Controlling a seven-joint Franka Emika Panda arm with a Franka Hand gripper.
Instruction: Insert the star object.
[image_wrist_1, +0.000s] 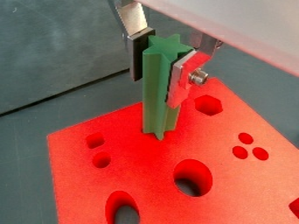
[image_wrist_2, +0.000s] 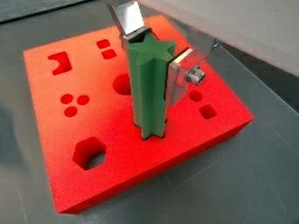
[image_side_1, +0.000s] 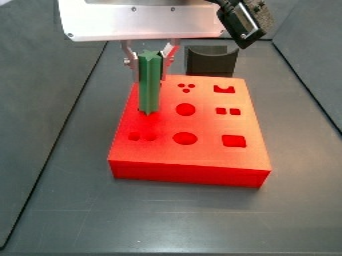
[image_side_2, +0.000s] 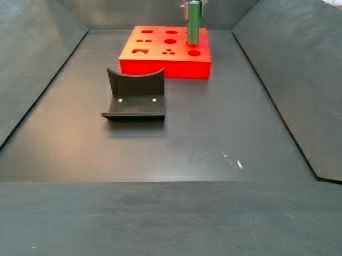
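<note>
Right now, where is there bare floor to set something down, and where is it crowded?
The dark floor is open between the dark L-shaped fixture and the near edge, and beside the fixture. It is crowded at the far end, where the gripper holds the green ridged star rod upright on the red block with cut-out holes.

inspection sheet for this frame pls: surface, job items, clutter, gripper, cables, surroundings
Surface: dark grey floor, bare apart from the items below.
Job's things: green star rod upright, lower end at the top face of the red block; how deep it sits cannot be told. Block has several shaped holes.
Clutter: nothing seen.
Gripper: gripper above the block, fingers shut on the rod's upper part.
Cables: black plug with its lead by the gripper housing.
Surroundings: fixture on the floor, apart from the block; dark walls around.
</note>
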